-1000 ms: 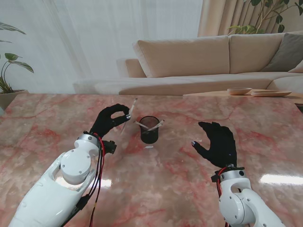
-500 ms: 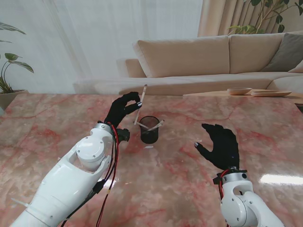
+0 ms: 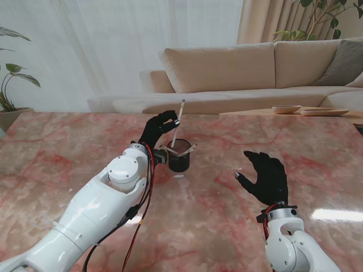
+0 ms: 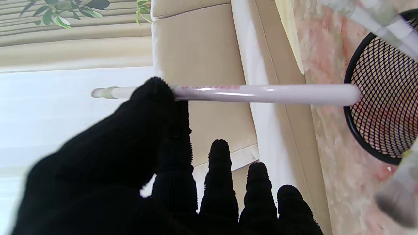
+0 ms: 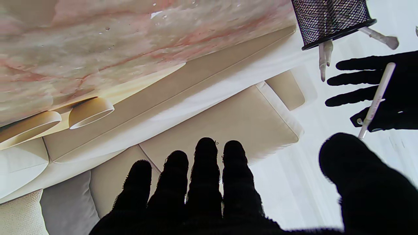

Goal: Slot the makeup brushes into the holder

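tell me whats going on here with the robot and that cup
The left hand pinches a white makeup brush near its upper end and holds it nearly upright over the black mesh holder, its lower end at the rim. Three brushes already lean inside the holder. The right hand hovers open over the marble table, holding nothing.

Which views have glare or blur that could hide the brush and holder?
Stand view: glare patches on the table, away from the holder. Left wrist view: held brush sharp, brushes already in the holder blurred at the frame edge. Right wrist view: bright window backlight, left hand in silhouette.
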Controlling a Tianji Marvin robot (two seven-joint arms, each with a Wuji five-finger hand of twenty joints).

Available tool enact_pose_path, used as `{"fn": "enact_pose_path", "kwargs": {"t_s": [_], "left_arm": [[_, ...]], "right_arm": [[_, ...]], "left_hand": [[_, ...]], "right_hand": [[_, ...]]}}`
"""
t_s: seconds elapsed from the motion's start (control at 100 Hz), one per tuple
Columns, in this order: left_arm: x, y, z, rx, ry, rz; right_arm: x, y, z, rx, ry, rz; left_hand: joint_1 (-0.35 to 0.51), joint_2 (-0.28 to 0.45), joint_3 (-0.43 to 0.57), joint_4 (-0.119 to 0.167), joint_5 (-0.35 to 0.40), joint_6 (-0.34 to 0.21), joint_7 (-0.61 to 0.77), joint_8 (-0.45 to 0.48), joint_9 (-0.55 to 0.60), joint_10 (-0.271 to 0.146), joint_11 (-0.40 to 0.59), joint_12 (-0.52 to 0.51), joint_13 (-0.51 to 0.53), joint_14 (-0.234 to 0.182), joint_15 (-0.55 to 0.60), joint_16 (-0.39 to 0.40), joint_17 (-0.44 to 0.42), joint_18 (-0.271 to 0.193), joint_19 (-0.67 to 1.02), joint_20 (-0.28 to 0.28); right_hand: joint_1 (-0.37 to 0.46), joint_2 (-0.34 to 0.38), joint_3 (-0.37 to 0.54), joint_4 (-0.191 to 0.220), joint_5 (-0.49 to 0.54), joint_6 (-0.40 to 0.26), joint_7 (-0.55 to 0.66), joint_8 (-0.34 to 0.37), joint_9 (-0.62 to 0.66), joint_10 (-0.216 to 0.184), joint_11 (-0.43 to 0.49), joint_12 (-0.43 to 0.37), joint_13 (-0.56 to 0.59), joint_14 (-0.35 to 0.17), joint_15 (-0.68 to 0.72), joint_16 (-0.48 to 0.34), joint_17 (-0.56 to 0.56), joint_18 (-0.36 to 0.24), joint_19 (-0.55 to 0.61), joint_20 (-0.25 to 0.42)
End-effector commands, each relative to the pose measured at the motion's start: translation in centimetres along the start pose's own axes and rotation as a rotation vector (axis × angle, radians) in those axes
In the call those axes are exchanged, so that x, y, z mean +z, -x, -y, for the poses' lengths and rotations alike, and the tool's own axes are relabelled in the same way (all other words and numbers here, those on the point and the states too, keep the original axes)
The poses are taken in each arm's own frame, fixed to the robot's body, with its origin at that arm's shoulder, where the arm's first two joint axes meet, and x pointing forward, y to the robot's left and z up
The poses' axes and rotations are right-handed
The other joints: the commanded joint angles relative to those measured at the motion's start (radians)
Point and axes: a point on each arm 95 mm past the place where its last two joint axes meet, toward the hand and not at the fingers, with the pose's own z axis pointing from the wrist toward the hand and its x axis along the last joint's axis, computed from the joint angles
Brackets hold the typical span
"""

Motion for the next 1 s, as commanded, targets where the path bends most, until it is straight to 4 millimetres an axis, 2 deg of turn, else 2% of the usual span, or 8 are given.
{"fn": "enact_pose_path", "kwargs": {"t_s": [0.0,0.44,0.99], "left_arm": [[0.5,0.0,-0.9,-0.021,0.011,0.005],[1.9,2.7,-1.7,-0.049,0.026,0.066],[2.9,4.8,-2.1,-0.109,0.033,0.113]], "right_arm": [[-0.5,0.4,0.5,0.000,-0.029,0.020],[-0.6,0.9,0.6,-0.003,-0.045,0.036],[-0.5,1.1,1.1,-0.007,-0.086,0.038]], "left_hand": [[0.085,0.118,0.026,0.037,0.059,-0.207,0.081,0.079,-0.040,-0.047,0.007,-0.008,-0.034,-0.060,-0.019,0.002,0.012,-0.044,-0.030,-0.013],[0.082,0.156,0.041,0.050,0.067,-0.247,0.100,0.113,-0.043,-0.070,0.013,-0.004,-0.032,-0.064,-0.032,0.013,0.013,-0.044,-0.031,-0.025],[0.084,0.173,0.039,0.064,0.065,-0.258,0.109,0.117,-0.021,-0.059,0.015,0.006,-0.033,-0.059,-0.035,0.013,0.012,-0.038,-0.028,-0.029]], "right_hand": [[0.005,-0.009,0.015,-0.034,0.010,-0.007,0.009,0.015,0.009,-0.003,-0.002,0.016,0.000,0.000,0.004,0.028,-0.017,-0.007,0.008,0.032],[0.005,-0.009,0.018,-0.035,0.011,-0.007,0.010,0.015,0.009,-0.003,-0.002,0.016,0.002,0.001,0.005,0.029,-0.017,-0.008,0.009,0.033],[0.005,-0.010,0.021,-0.036,0.011,-0.008,0.010,0.015,0.009,-0.004,-0.001,0.016,0.004,0.003,0.007,0.030,-0.015,-0.008,0.009,0.034]]}}
